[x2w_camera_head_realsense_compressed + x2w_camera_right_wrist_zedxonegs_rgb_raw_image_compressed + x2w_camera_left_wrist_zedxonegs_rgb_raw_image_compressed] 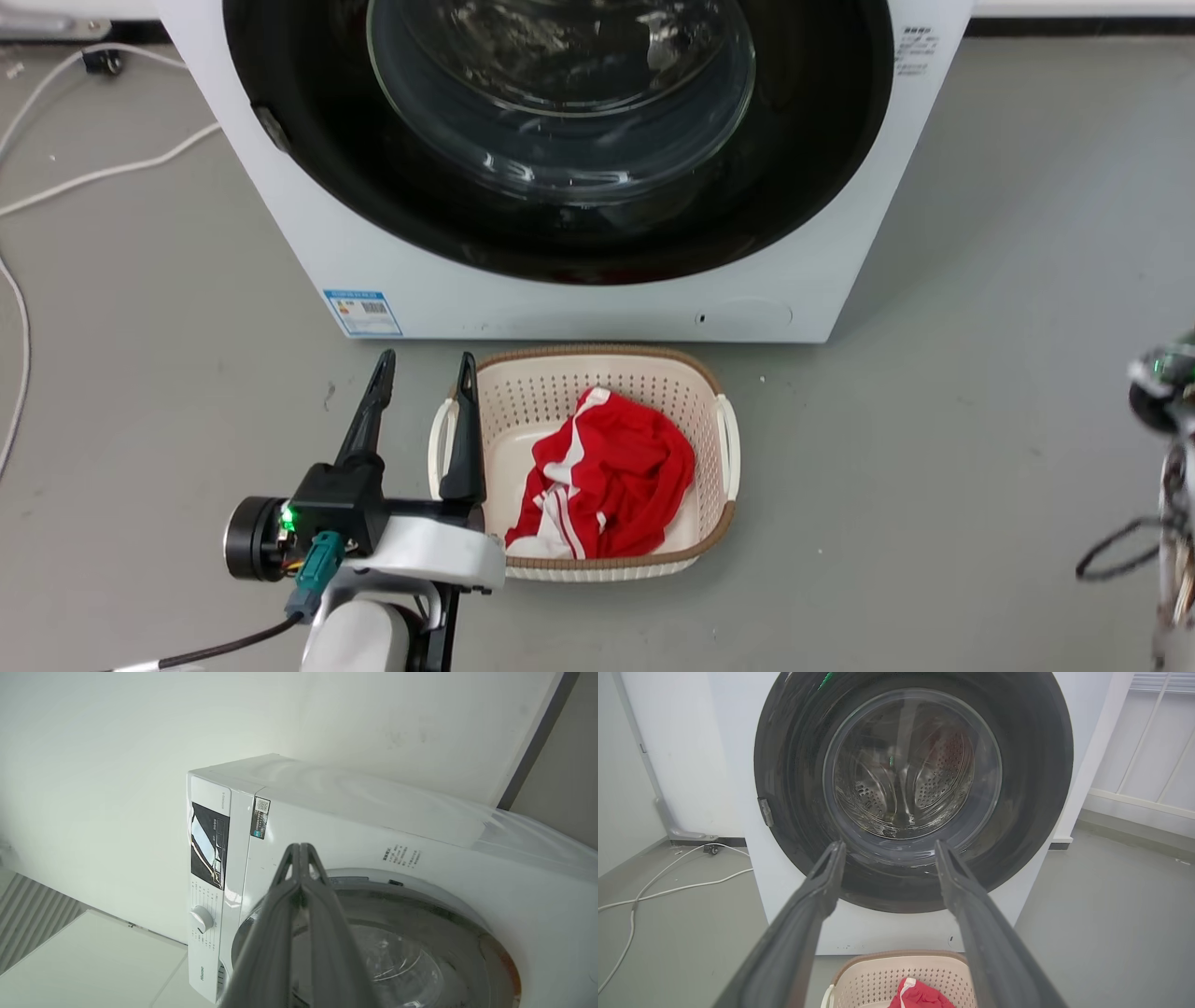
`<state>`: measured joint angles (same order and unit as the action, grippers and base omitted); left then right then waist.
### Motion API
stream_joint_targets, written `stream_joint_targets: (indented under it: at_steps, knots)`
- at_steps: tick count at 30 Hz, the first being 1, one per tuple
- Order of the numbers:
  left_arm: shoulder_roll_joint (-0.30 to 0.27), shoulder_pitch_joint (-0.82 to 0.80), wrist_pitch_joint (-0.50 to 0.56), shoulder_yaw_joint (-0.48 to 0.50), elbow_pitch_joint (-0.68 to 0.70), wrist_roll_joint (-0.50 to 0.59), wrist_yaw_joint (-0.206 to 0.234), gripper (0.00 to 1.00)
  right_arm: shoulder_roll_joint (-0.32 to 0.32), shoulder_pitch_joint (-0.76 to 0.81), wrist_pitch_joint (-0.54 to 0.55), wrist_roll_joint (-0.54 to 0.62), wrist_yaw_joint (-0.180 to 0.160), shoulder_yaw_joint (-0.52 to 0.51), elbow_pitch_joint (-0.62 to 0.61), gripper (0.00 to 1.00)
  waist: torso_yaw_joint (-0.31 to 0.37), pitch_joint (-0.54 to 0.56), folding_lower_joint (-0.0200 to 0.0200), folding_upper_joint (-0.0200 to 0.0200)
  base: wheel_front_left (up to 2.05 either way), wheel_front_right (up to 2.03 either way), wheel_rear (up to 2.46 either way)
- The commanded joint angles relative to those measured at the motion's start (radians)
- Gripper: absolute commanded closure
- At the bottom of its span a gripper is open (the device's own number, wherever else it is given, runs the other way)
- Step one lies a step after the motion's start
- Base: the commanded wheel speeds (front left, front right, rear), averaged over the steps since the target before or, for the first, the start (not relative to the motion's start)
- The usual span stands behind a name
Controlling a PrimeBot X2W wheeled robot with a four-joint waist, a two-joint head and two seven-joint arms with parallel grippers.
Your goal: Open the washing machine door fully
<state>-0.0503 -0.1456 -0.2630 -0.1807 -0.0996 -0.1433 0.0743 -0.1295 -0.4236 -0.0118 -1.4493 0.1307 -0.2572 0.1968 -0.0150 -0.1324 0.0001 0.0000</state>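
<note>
Got the left gripper [425, 362] spread wide open, nothing between the fingers, pointing straight at the washing machine [597, 303]. Dead ahead of it from the wrist camera, seeing the washing machine door [915, 765] standing slightly ajar. Well clear of the fingertips, no contact. Can make out the drum [934, 779] through the glass. Also spotting a small latch [766, 812] on the door's rim, off to the left of the left finger and a bit above the tips.

Just right of that gripper, down on the floor [934, 420], got a basket [597, 357] with red and white cloth [607, 476] in it. Seeing the right finger overlap the basket's left handle from the head camera, can't tell whether touching. Further left of the gripper, seeing white cables [103, 173] across the floor. Ahead of the left finger, low on the machine, got a blue label [362, 313], plus a round cap [742, 315] further right, past the basket.

Got the right gripper [299, 848] clamped closed, fingers pressed together with nothing in them. Aimed at the upper front of the machine, with the door's glass below and right of the tips in its wrist view. Left of those fingers, seeing a dark control panel [209, 844] and a white knob [202, 918]. Can't tell how close the tips are to the machine.
</note>
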Motion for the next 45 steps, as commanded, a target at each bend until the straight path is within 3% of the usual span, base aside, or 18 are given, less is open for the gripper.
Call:
stream_joint_targets:
  at_steps: [1,12,23,33,45]
  knots:
    - [0.000,-0.017,-0.003,0.000,0.008,0.000,0.007,0.00,-0.012,-0.052,0.017,-0.011,0.000,0.001,0.020,1.00,-0.003,-0.041,-0.0001,0.0000,0.00,0.00,0.00]
    - [0.000,-0.100,-0.003,-0.030,0.050,-0.002,0.039,0.00,-0.142,-0.512,0.156,-0.006,0.000,0.045,0.295,1.00,-0.027,-0.172,-0.0001,0.0000,0.00,0.00,0.00]
    - [0.000,-0.165,-0.003,-0.066,0.077,-0.007,0.068,0.00,-0.203,-0.892,0.346,0.162,0.000,0.208,0.595,1.00,-0.058,-0.268,-0.0001,0.0000,0.00,0.00,0.00]
    - [0.000,-0.194,-0.003,-0.087,0.091,-0.016,0.091,0.00,-0.181,-1.044,0.518,0.291,0.000,0.323,0.720,1.00,-0.078,-0.323,-0.0001,0.0000,0.00,0.00,0.00]
    - [0.000,-0.218,-0.003,-0.102,0.100,-0.020,0.109,0.00,-0.153,-1.116,0.578,0.382,0.000,0.354,0.795,1.00,-0.080,-0.370,-0.0001,0.0000,0.00,0.00,0.00]
